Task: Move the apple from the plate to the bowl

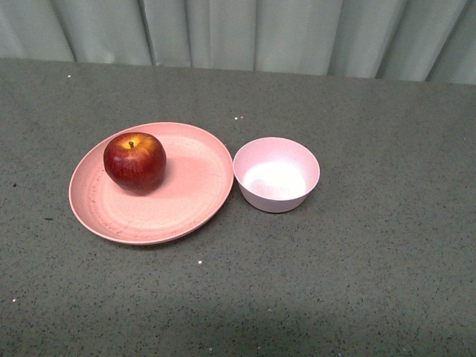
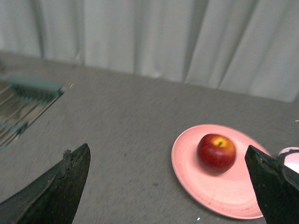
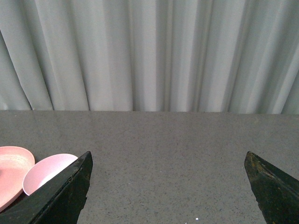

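The dark-red apple [image 1: 134, 161] sits upright on the left half of the salmon-pink plate [image 1: 190, 195]. Right beside the plate stands the small pale-pink bowl [image 1: 276, 173], nothing in it. Neither arm shows in the front view. In the left wrist view the apple [image 2: 216, 151] and plate [image 2: 219, 191] lie ahead, with my left gripper [image 2: 167, 154] open wide and holding nothing; a sliver of the bowl [image 2: 292, 158] peeks past one finger. My right gripper [image 3: 168, 158] is open over bare table, with the bowl [image 3: 44, 171] and the plate's edge [image 3: 11, 172] off to one side.
The grey speckled table [image 1: 372, 282] runs back to a pale curtain [image 1: 238, 33]. In the left wrist view a greenish slatted fixture [image 2: 28, 100] lies at the table's edge.
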You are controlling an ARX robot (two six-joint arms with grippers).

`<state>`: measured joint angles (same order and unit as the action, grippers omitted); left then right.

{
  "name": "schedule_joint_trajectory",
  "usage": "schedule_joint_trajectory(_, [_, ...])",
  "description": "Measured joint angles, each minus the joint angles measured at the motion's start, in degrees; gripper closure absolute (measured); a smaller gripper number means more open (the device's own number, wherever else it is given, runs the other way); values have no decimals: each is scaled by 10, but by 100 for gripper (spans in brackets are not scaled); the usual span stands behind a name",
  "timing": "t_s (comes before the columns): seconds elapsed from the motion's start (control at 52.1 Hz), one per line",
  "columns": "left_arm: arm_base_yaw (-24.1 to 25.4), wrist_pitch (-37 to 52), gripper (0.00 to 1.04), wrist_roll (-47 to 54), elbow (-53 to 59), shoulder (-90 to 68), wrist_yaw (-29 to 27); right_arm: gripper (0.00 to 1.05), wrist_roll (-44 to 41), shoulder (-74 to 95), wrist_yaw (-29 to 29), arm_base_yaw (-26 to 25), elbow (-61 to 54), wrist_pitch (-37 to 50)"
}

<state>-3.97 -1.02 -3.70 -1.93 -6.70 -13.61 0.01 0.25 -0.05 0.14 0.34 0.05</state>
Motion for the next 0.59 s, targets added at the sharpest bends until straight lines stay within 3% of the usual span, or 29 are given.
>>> schedule_joint_trajectory(0.038, [-4, 34, 7, -19, 0, -58, -30, 9, 0, 0, 1, 0, 0, 0])
schedule_joint_trajectory(0.115, [-7, 105, 7, -34, -4, -141, -33, 9, 0, 0, 0, 0, 0, 0])
schedule_joint_trajectory(0.269, [-17, 316, 7, -50, -39, -384, 0, 9, 0, 0, 0, 0, 0, 0])
schedule_joint_trajectory(0.345, [-27, 424, 7, -56, -83, -543, 45, 9, 0, 0, 0, 0, 0, 0])
schedule_joint_trajectory(0.48, [-45, 488, 7, -51, -166, -735, 93, 9, 0, 0, 0, 0, 0, 0])
schedule_joint_trajectory(0.595, [-56, 467, 7, -49, -261, -879, 104, 9, 0, 0, 0, 0, 0, 0])
